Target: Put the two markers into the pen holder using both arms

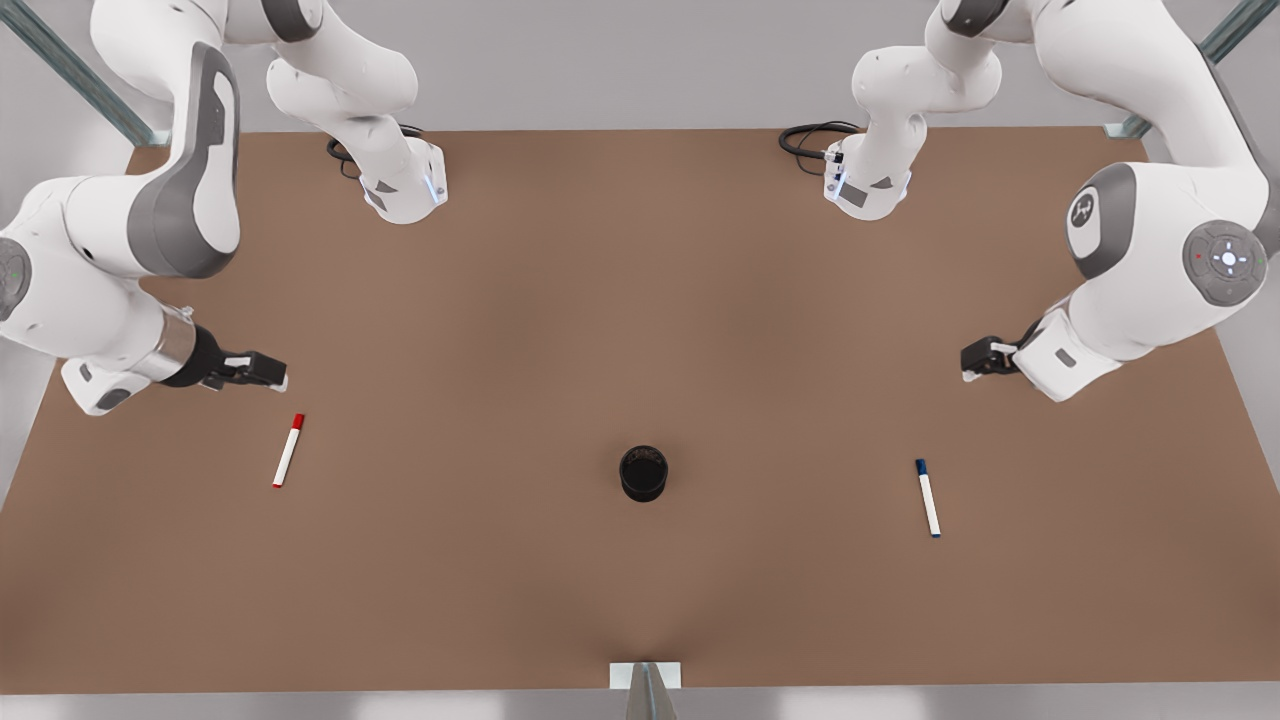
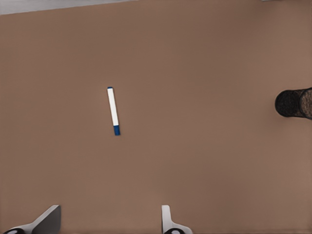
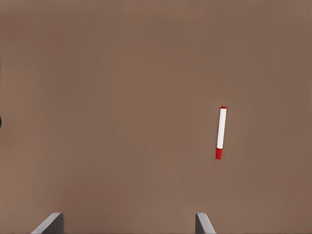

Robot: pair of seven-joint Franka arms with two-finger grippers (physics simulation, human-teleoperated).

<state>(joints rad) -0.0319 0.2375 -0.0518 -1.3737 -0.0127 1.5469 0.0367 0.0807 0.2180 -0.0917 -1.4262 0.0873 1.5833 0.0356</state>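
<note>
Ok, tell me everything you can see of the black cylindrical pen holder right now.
The small black cylindrical pen holder stands upright on the brown table, its round rim facing up and its inside dark; I cannot tell whether anything is in it. It sits between the red-capped marker, toward the front view's left, and the blue-capped marker, toward its right, apart from both. Nothing touches it but the table. The left wrist view catches it too.

Brown worktop (image 1: 640,300), plain matte. Grey wall behind far edge; metal struts (image 1: 80,80) at both far corners. Small bracket (image 1: 645,678) mid near edge. Even light.
</note>
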